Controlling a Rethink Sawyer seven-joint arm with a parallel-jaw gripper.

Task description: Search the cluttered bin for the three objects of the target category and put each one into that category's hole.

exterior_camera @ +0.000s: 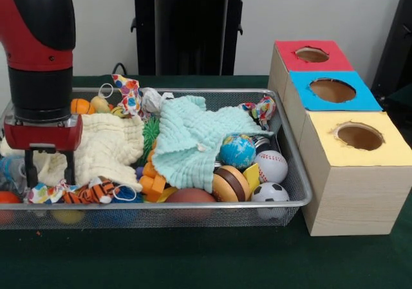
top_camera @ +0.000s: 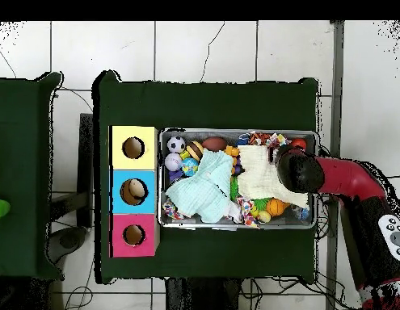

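Gripper (exterior_camera: pixel 50 168) open over cream cloth (exterior_camera: pixel 109 146)

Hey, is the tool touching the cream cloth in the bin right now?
Cannot tell. In the front view the tool overlaps the cream cloth, but contact isn't plain; overhead, the arm hides it.

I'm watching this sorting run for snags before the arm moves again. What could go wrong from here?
The gripper hangs open over the cream cloth at one end of the bin; closing there would likely catch cloth rather than a toy.

The mint cloth covers the bin's middle, so targets underneath may go unseen.

The balls lie packed together at the end nearest the boxes; grasping one could push its neighbours about.
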